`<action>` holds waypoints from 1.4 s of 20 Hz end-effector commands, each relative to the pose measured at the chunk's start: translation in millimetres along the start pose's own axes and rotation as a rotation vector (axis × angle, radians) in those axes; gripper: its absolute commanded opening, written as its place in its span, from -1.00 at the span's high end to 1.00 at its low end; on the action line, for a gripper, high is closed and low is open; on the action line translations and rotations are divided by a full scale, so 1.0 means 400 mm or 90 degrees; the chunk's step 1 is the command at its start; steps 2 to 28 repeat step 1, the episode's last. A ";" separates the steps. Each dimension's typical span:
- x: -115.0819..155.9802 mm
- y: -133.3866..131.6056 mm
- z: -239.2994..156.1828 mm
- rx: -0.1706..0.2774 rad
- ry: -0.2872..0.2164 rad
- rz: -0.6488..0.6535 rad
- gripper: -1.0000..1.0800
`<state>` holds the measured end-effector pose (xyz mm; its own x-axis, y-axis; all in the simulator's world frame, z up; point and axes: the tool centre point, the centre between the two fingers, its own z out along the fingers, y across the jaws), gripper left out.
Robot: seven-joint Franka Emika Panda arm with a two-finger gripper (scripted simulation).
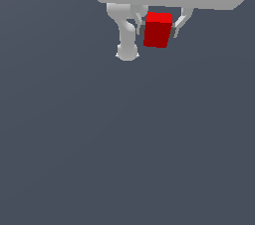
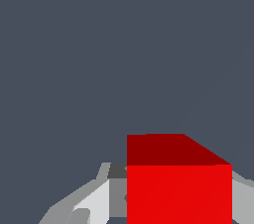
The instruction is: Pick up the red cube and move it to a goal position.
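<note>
**Cube clamped, up near frame top**

Gripper [image 1: 158, 29] has the red cube [image 1: 158, 31] pinched btwn both fingers, cube slightly tilted. Nothing nearby, just plain grey-blue ground. Exterior view shows the arm's grey bulk above; wrist view gives only cube [image 2: 178, 191] w/ finger [image 2: 101, 196] alongside.

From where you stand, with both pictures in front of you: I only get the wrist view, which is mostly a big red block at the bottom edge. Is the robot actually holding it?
Observer: Yes. In the exterior view the red cube sits between the two fingers of the gripper, one finger pressed on each side.
Operator: Is it sitting straight in there?
Observer: Not quite. From outside it looks slightly tilted, its lower end leaning toward the exterior view's left.
Operator: Is anything lying under it?
Observer: Only plain grey-blue background surrounds it. No shadow or surface line shows, so I cannot tell whether it is lifted.
</note>
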<state>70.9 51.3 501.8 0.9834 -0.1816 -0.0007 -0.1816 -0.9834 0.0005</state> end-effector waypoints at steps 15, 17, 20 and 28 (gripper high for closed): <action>0.000 0.000 -0.002 0.000 0.001 0.000 1.00; 0.000 0.000 -0.002 0.000 0.001 0.000 1.00; 0.000 0.000 -0.002 0.000 0.001 0.000 1.00; 0.000 0.000 -0.002 0.000 0.001 0.000 1.00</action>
